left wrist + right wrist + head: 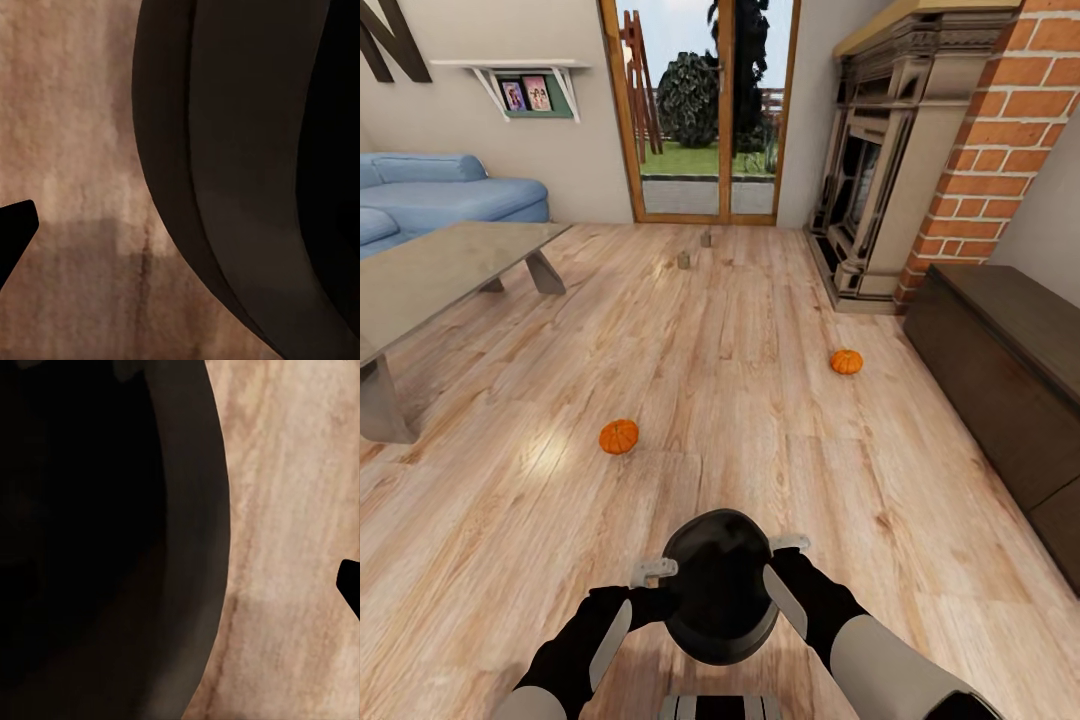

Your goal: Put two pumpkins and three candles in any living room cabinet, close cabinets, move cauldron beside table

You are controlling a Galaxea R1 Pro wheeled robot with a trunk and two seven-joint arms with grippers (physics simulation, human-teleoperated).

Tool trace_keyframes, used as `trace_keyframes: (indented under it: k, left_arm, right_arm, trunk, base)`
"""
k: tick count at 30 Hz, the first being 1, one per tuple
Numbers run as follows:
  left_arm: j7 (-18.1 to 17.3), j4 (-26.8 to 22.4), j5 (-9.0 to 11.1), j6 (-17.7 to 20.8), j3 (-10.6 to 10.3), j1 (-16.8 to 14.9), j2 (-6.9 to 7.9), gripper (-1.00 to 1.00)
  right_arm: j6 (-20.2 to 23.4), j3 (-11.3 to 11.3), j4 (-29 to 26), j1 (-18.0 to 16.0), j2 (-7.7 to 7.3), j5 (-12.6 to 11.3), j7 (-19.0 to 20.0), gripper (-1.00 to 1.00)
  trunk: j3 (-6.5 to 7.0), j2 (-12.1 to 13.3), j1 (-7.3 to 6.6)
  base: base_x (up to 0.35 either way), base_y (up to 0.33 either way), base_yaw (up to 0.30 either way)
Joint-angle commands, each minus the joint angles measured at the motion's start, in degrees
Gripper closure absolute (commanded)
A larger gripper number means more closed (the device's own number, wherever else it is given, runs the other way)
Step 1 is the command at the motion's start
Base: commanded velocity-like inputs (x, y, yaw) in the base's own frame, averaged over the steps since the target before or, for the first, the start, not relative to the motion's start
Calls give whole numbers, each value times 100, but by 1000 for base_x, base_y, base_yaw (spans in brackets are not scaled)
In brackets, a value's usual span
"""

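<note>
The black cauldron (720,585) sits between the two hands, the left hand (653,572) against its left rim and the right hand (788,545) against its right rim; whether either hand's fingers are open or closed cannot be told. On the wooden floor (740,400) ahead, one pumpkin (619,436) lies well ahead and to the left of the cauldron, another pumpkin (846,361) farther off near the dark cabinet (1000,370). Two candles (684,260) stand well beyond, near the glass door (705,110). The grey surface (440,265) stands at the left.

cabinet (1000,370) cut off at right edge, candles (684,260) too small for detail
</note>
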Motion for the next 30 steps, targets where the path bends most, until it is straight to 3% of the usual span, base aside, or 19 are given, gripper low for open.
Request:
trace_keyframes:
  k: [1, 7, 18, 19, 22, 23, 30]
  left_arm:
    - [12, -8, 46, 29, -7, -1, 2, -100]
    - [12, -8, 46, 29, -7, -1, 2, -100]
    - [12, -8, 46, 29, -7, -1, 2, -100]
    - [12, -8, 46, 29, -7, -1, 2, -100]
    - [12, -8, 46, 29, -7, -1, 2, -100]
    - [12, -8, 46, 29, -7, -1, 2, 100]
    - [12, -8, 54, 29, -7, -1, 2, 100]
  right_arm:
    - [21, 43, -7, -4, -3, -58, -52, -100]
    - [27, 43, -7, -4, 1, -55, -52, -100]
    - [27, 43, -7, -4, 1, -48, -52, -100]
    - [27, 43, -7, -4, 1, -51, -52, 100]
    - [27, 43, -7, -4, 1, -54, -50, 100]
    - [27, 43, -7, -4, 1, -55, -51, 100]
    - [27, 43, -7, -4, 0, -54, -44, 100]
  trunk:
    - [-5, -2, -1]
    - [-93, -7, 9]
    - [-93, -7, 9]
    - [-93, -7, 9]
    - [-93, -7, 9]
    - [-93, -7, 9]
    - [-93, -7, 9]
  base:
    - [0, 0, 0]
    - [0, 0, 0]
    - [0, 0, 0]
    - [0, 0, 0]
    - [0, 0, 0]
    - [0, 0, 0]
    - [0, 0, 0]
